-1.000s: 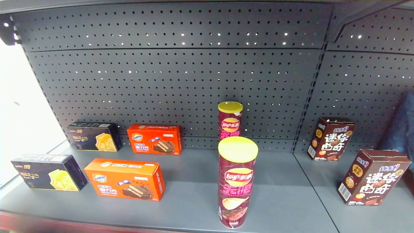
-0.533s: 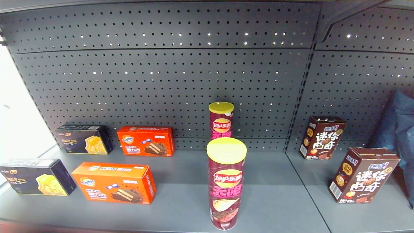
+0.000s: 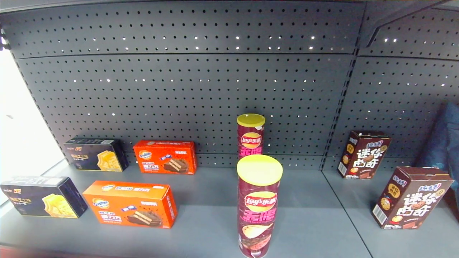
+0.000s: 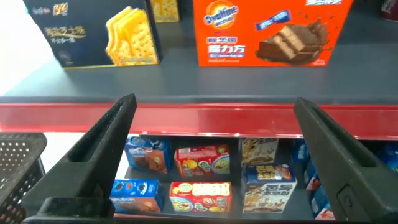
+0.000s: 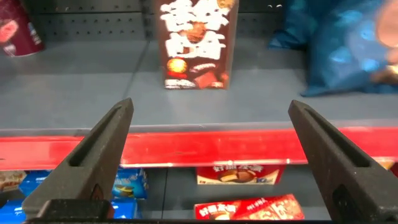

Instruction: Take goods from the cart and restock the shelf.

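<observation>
On the grey shelf (image 3: 200, 218) stand two maroon chip cans with yellow lids, one at the front (image 3: 259, 204) and one behind it (image 3: 250, 135). To their left lie two orange boxes (image 3: 131, 209) (image 3: 165, 156) and two dark boxes (image 3: 42, 196) (image 3: 95, 154). Two brown biscuit boxes (image 3: 410, 196) (image 3: 364, 154) stand at the right. My left gripper (image 4: 214, 102) is open and empty, just in front of the red shelf edge (image 4: 205, 118), below the front orange box (image 4: 267, 32). My right gripper (image 5: 210, 106) is open and empty before the shelf edge, facing a brown box (image 5: 196, 43).
A perforated back panel (image 3: 186, 93) closes the shelf behind. Blue bags (image 3: 444, 139) lie at the shelf's far right. A lower shelf holds several small packs (image 4: 199, 180). A dark wire basket (image 4: 15, 168) shows beside the left gripper. Bare shelf lies right of the front can.
The head camera has swung a little sideways and back, shifting the whole picture. The goods on the shelf have not moved.
</observation>
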Controlling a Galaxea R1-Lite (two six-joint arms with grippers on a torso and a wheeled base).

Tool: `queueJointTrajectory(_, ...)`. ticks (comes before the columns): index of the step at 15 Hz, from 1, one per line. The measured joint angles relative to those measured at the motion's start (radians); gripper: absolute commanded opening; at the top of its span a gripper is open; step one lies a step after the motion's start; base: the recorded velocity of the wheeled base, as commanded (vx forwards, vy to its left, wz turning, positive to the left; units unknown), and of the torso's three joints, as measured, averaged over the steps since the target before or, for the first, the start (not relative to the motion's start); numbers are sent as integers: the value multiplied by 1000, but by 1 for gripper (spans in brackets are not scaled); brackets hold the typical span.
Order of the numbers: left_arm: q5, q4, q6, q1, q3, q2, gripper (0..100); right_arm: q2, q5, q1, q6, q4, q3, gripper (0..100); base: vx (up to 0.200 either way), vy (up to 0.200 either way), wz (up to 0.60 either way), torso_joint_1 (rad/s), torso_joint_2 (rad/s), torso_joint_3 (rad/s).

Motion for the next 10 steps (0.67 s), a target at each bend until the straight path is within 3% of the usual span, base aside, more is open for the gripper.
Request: queueJointTrajectory(10,0,1,0,1,-1,0,100,0,0,1,0,-1,0,100,0,0,0,0,0,0)
